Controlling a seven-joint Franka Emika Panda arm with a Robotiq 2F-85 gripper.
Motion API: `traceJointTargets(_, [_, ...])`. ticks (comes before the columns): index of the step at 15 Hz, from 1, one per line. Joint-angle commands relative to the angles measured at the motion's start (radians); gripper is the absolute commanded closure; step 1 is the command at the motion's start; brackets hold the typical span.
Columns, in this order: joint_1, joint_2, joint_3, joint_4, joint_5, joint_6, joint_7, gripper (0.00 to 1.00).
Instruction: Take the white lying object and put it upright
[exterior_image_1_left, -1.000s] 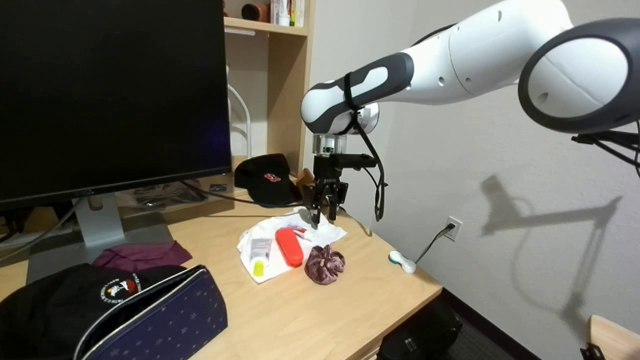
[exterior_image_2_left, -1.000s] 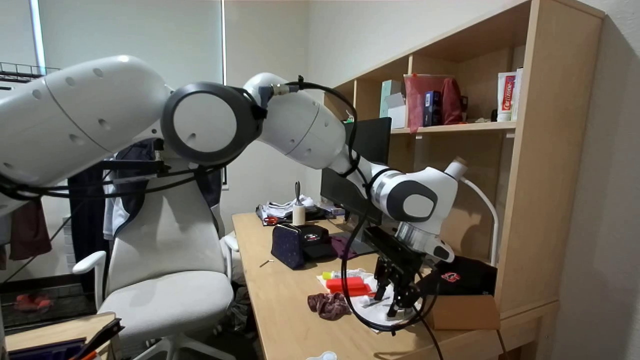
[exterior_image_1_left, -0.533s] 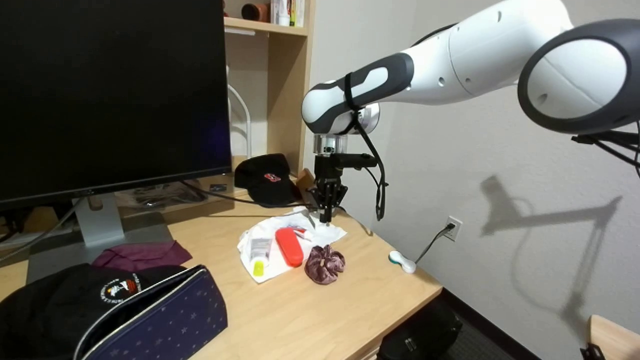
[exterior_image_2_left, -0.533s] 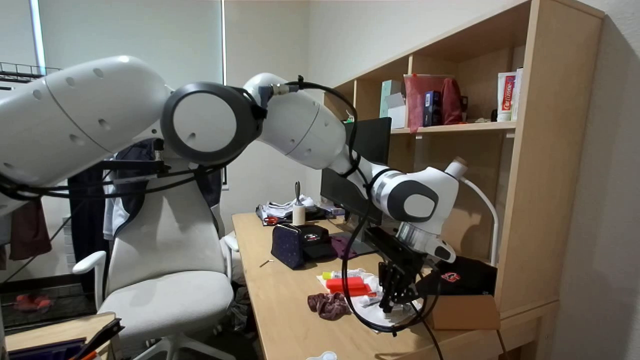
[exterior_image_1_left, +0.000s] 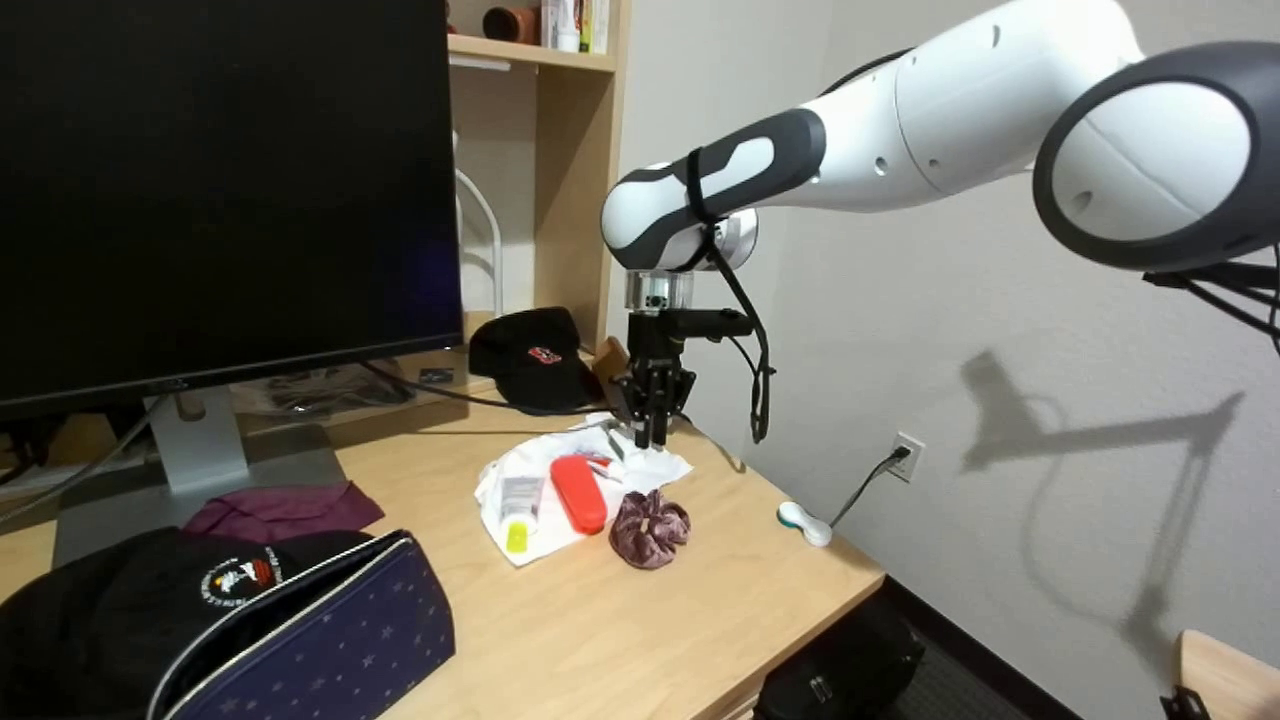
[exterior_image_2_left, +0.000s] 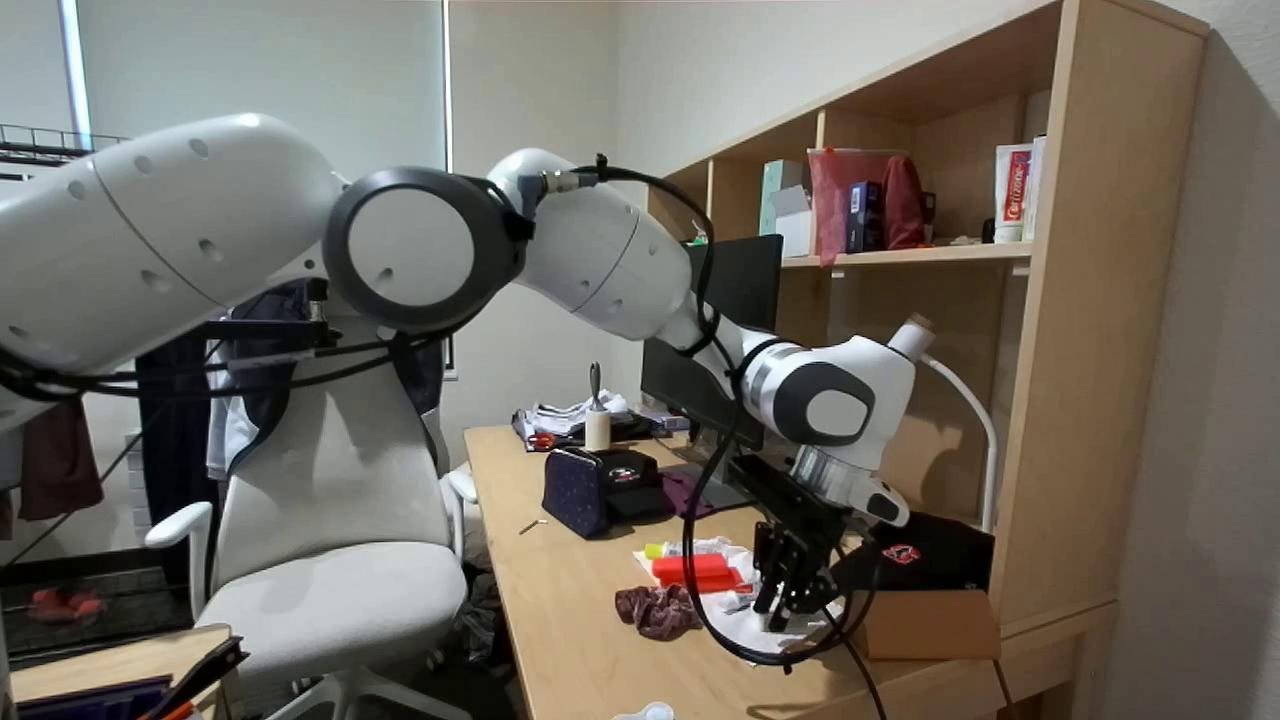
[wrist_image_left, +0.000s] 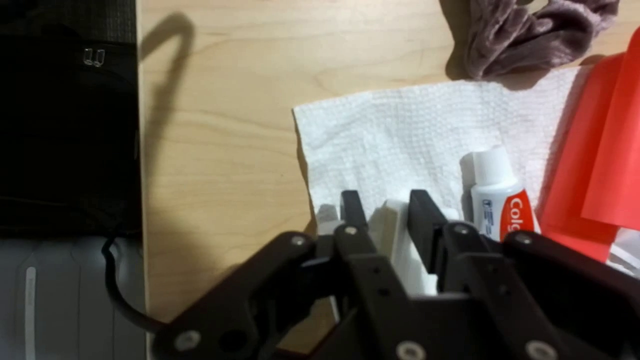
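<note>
White slender bar-like object (wrist_image_left: 404, 247), presumably the task's item, lies on white textured paper towel (wrist_image_left: 385, 135) between the jaws of the black two-finger gripper (wrist_image_left: 384, 198), which stand apart. Step in hand, as judged: grasping. Next: close squarely, lift, rotate upright.

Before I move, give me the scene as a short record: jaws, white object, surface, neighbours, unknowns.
jaws: apart, pointing down, low at the white paper towel
white object: between the jaws in the wrist view, partly hidden
surface: towel spread on the wooden desk
lying on towel: Colgate tube, red case, tube with yellow-green cap
at towel's edge: purple scrunchie
unknowns: whether the jaws grip the object; what it is
</note>
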Motion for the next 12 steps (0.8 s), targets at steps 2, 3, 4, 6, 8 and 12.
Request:
traceJointTargets(2, [0.009,0.042,0.012,0.048,-0.014,-0.001,-0.005,0.31])
traceJointTargets(3, [0.009,0.040,0.015,0.046,-0.013,0.001,-0.009,0.25])
traceJointTargets(4, [0.010,0.037,0.017,0.040,-0.010,0.005,-0.010,0.19])
traceJointTargets(6, [0.014,0.032,0.018,0.032,-0.009,0.011,-0.012,0.06])
traceJointTargets(8, [0.016,0.022,0.024,0.016,-0.005,0.027,-0.016,0.00])
traceJointTargets(12, [0.008,-0.001,0.038,-0.021,0.002,0.079,-0.041,0.00])
